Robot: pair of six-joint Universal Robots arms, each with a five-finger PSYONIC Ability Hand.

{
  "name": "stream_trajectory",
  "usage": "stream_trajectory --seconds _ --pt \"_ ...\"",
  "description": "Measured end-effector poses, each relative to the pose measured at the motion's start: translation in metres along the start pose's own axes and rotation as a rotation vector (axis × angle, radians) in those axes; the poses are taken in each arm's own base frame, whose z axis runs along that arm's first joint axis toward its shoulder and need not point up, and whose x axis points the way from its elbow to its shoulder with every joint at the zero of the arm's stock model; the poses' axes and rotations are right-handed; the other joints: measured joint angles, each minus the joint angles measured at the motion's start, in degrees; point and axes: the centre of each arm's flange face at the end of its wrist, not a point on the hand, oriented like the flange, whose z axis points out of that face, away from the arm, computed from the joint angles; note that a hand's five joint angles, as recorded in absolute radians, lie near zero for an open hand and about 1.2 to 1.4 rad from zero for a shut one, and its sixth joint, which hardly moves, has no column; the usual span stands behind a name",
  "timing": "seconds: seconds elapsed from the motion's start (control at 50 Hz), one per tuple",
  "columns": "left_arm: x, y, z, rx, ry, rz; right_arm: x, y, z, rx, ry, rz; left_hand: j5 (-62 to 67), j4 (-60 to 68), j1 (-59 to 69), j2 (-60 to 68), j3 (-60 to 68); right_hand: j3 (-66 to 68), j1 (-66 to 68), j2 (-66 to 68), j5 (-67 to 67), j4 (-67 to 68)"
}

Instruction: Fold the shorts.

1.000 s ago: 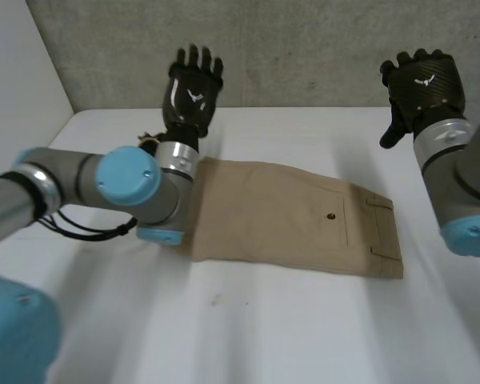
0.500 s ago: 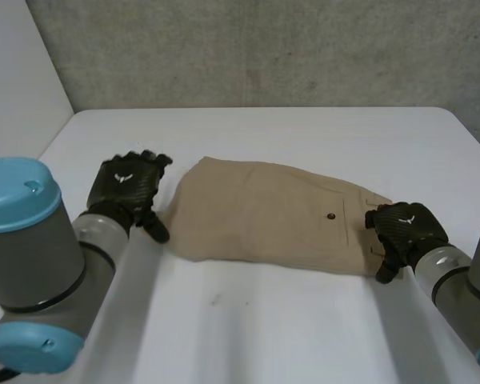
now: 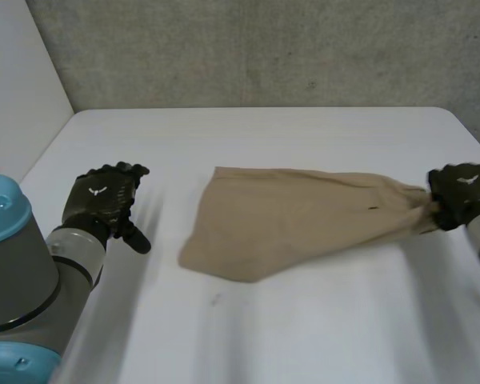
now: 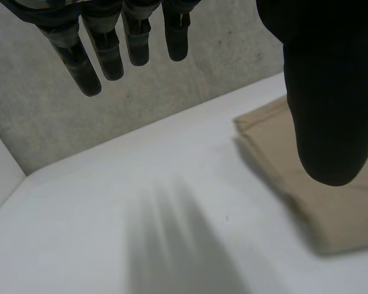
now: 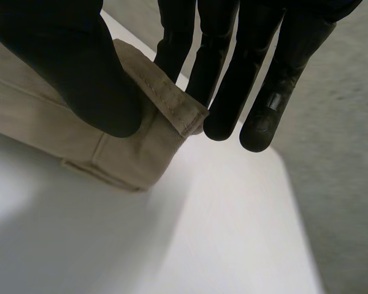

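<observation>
The tan shorts [image 3: 288,220] lie on the white table [image 3: 264,336], spread wide at their leg end and drawn into a narrow, bunched neck at their waistband end. That neck is lifted slightly off the table, while the wide end rests flat. A small dark button [image 3: 374,210] shows on the cloth close to the bunched end.

The right hand [image 3: 462,194] is at the waistband end of the shorts and is clamped on it. In the right wrist view the thumb [image 5: 80,67] presses down on the stitched waistband edge of the shorts [image 5: 61,128], with the fingers [image 5: 224,92] behind that edge, so the cloth is pinched between them.

The left hand [image 3: 104,200] is on the far side of the shorts from the right hand, well apart from the leg end, with a strip of table between them. Its fingers [image 4: 110,43] hang straight and spread, holding nothing, and the thumb [image 4: 331,92] stands above the bare table beside the shorts.

Behind the shorts a grey concrete wall [image 3: 264,48] meets the table's far edge, and a pale side panel [image 3: 16,96] stands beyond the left hand. The 2 arms come in from the near side.
</observation>
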Motion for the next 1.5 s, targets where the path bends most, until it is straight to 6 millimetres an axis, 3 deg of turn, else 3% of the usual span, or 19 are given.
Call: stream_trajectory --seconds 0.12,0.18,0.26,0.28,0.3,0.36,0.38,0.42,0.48,0.5,0.54,0.58,0.7,0.8,0.9,1.04,1.18,1.38,1.5 --pt "-0.007 -0.007 -0.005 0.022 -0.019 -0.009 0.033 -0.013 0.005 -0.013 0.045 -0.156 0.0 0.0 0.0 0.0 0.0 0.0 0.9 0.0 0.6 0.0" --pt "-0.009 -0.008 -0.006 0.027 -0.027 -0.012 0.030 -0.030 0.005 0.022 0.017 -0.228 0.0 0.0 0.0 0.0 0.0 0.1 1.5 0.0 0.9 0.1" --pt "-0.012 -0.011 -0.007 0.036 -0.035 -0.016 -0.009 -0.069 -0.005 0.147 -0.098 -0.296 0.0 0.0 0.0 0.0 0.0 1.1 1.6 0.0 0.9 0.2" --pt "-0.013 -0.012 -0.008 0.040 -0.037 -0.017 -0.034 -0.087 -0.015 0.218 -0.167 -0.323 0.0 0.0 0.0 0.0 0.0 1.5 1.6 0.0 1.5 0.2" --pt "-0.013 -0.013 -0.008 0.043 -0.038 -0.018 -0.039 -0.091 -0.017 0.234 -0.183 -0.329 0.0 0.0 0.0 0.0 0.0 1.5 1.6 0.0 1.5 0.2" --pt "-0.013 -0.015 -0.009 0.052 -0.039 -0.020 -0.096 -0.113 -0.037 0.360 -0.346 -0.379 0.0 0.0 0.0 0.0 0.0 1.6 1.6 0.0 2.2 0.2" --pt "-0.013 -0.015 -0.009 0.052 -0.039 -0.020 -0.096 -0.113 -0.037 0.360 -0.346 -0.379 0.0 0.0 0.0 0.0 0.0 1.6 1.6 0.0 2.2 0.2" --pt "-0.014 -0.017 -0.009 0.061 -0.039 -0.022 -0.152 -0.116 -0.061 0.446 -0.517 -0.428 0.0 0.0 0.0 0.0 0.0 1.6 1.6 0.0 2.7 0.2" --pt "-0.014 -0.020 -0.010 0.069 -0.039 -0.023 -0.194 -0.105 -0.082 0.477 -0.659 -0.470 0.0 0.0 0.0 0.0 0.0 -2.6 -0.8 -4.7 -0.5 -4.2" --pt "-0.014 -0.020 -0.010 0.069 -0.039 -0.023 -0.194 -0.105 -0.082 0.477 -0.659 -0.470 0.0 0.0 0.0 0.0 0.0 -2.6 -0.8 -4.7 -0.5 -4.2" --pt "-0.014 -0.022 -0.009 0.078 -0.039 -0.022 -0.223 -0.089 -0.099 0.477 -0.771 -0.503 0.0 0.0 0.0 0.0 0.0 -28.2 -23.7 -30.9 -24.8 -30.0" --pt "-0.014 -0.025 -0.008 0.087 -0.040 -0.022 -0.232 -0.084 -0.105 0.472 -0.810 -0.504 0.0 0.0 0.0 0.0 0.0 -47.6 -38.6 -48.8 -44.2 -49.4" --pt "-0.013 -0.039 -0.001 0.128 -0.041 -0.023 -0.219 -0.100 -0.106 0.469 -0.795 -0.387 0.0 0.0 0.0 0.0 0.0 -54.1 -41.8 -54.5 -49.1 -54.9" --pt "-0.003 -0.059 0.017 0.188 -0.017 -0.027 -0.166 -0.137 -0.081 0.450 -0.666 -0.074 0.0 0.0 0.0 0.0 0.0 -54.1 -41.8 -54.5 -49.1 -54.9" --pt "0.025 -0.071 0.033 0.223 0.048 -0.027 -0.134 -0.146 -0.061 0.409 -0.584 0.110 0.0 0.0 0.0 0.0 0.0 -54.1 -41.8 -54.5 -49.1 -54.9" --pt "0.086 -0.057 0.050 0.194 0.183 -0.007 -0.129 -0.118 -0.027 0.250 -0.541 0.172 0.0 0.0 0.0 0.0 0.0 -54.1 -41.8 -54.5 -49.1 -54.9" --pt "0.123 -0.010 0.058 0.063 0.256 0.040 -0.150 -0.072 0.003 0.056 -0.573 0.153 0.0 0.0 0.0 0.0 0.0 -54.1 -41.8 -54.5 -49.1 -54.9" --pt "0.126 0.047 0.054 -0.147 0.252 0.118 -0.148 -0.024 0.023 -0.119 -0.512 0.061 0.0 0.0 0.0 0.0 0.0 -54.1 -42.7 -54.5 -49.1 -54.9" --pt "0.121 0.040 0.048 -0.159 0.234 0.129 -0.137 -0.024 0.019 -0.134 -0.453 -0.068 0.0 0.0 0.0 0.0 0.0 -54.1 -44.5 -54.5 -49.1 -54.9"
